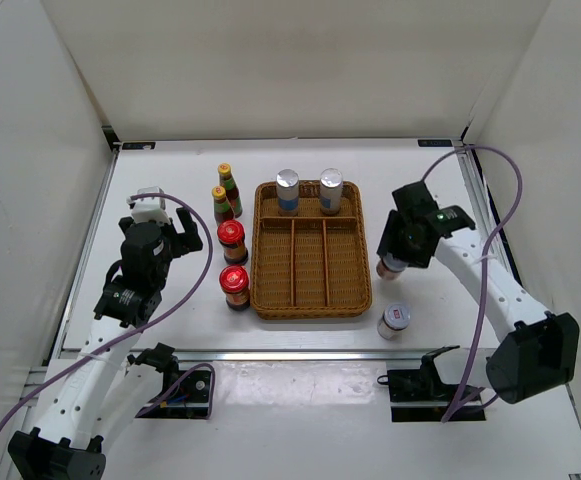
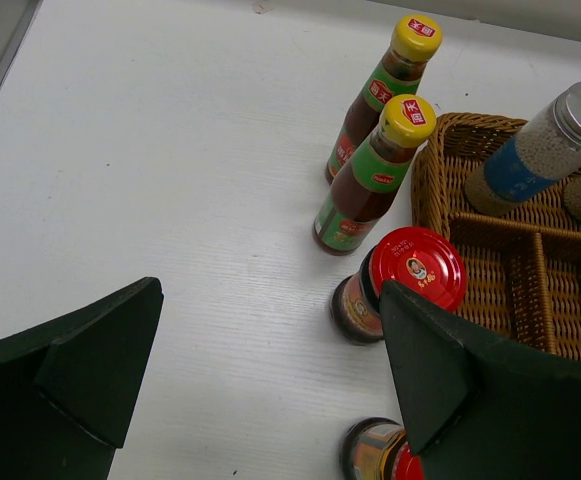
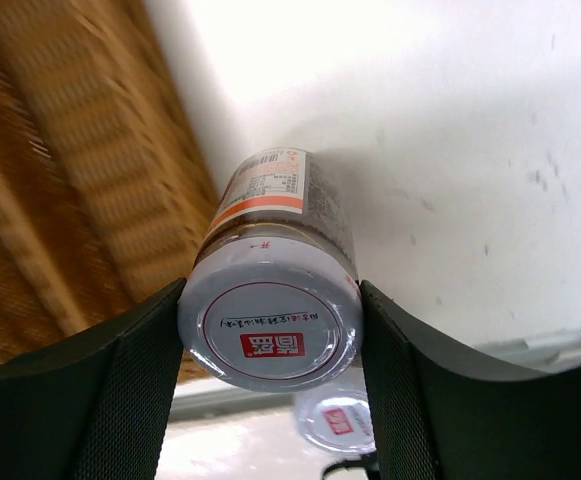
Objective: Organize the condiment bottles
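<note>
Right gripper pinches a white-lidded jar by its lid, one dark finger pressed against each side, the jar upright and close beside the outer wall of the brown wicker tray; whether its base touches the white table cannot be told. A second white-lidded jar stands alone behind those fingers, towards the arm bases. Left gripper hangs over the table with its fingers spread wide, holding nothing. A red-lidded jar stands just past the tip of its tray-side finger, another red-lidded jar is half hidden beneath that same finger, and two yellow-capped sauce bottles stand side by side farther ahead of the fingertips, all outside the tray. Two silver-capped bottles stand upright together in the tray's far cross compartment, beyond the fingers of both arms
</note>
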You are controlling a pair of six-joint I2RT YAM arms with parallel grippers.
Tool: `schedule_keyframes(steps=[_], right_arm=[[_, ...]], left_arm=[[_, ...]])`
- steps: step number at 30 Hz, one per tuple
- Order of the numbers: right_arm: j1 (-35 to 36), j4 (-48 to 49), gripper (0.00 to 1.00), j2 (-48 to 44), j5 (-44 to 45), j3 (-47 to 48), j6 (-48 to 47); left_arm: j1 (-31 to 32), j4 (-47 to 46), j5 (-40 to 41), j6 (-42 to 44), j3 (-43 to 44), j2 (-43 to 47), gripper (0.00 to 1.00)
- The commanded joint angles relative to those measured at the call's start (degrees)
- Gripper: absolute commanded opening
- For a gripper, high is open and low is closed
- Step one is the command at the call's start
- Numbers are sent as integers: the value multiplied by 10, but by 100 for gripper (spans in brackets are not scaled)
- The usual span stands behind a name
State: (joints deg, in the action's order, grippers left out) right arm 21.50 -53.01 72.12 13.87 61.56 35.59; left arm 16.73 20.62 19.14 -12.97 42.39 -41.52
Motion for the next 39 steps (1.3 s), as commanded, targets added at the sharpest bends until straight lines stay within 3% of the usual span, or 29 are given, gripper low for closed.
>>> schedule_keyframes(steps=[1,4,10,16,26,39], right_arm=[[1,29,5,16,19,85,-21],[17,46,1,54,-10,144,-40],[93,73,1,173,-40,247,-52],[104,105,1,283,-70,270,-39],[104,115,1,306,-53,245,-39],[93,126,1,251,-33,191,-39]], left_arm=[[3,5,1,-1,15,9,100],[3,5,1,-1,15,9,100],[3,5,1,-1,15,9,100],[3,5,1,-1,15,14,100],[3,5,6,-1,15,14,100],[3,5,6,-1,15,14,100]])
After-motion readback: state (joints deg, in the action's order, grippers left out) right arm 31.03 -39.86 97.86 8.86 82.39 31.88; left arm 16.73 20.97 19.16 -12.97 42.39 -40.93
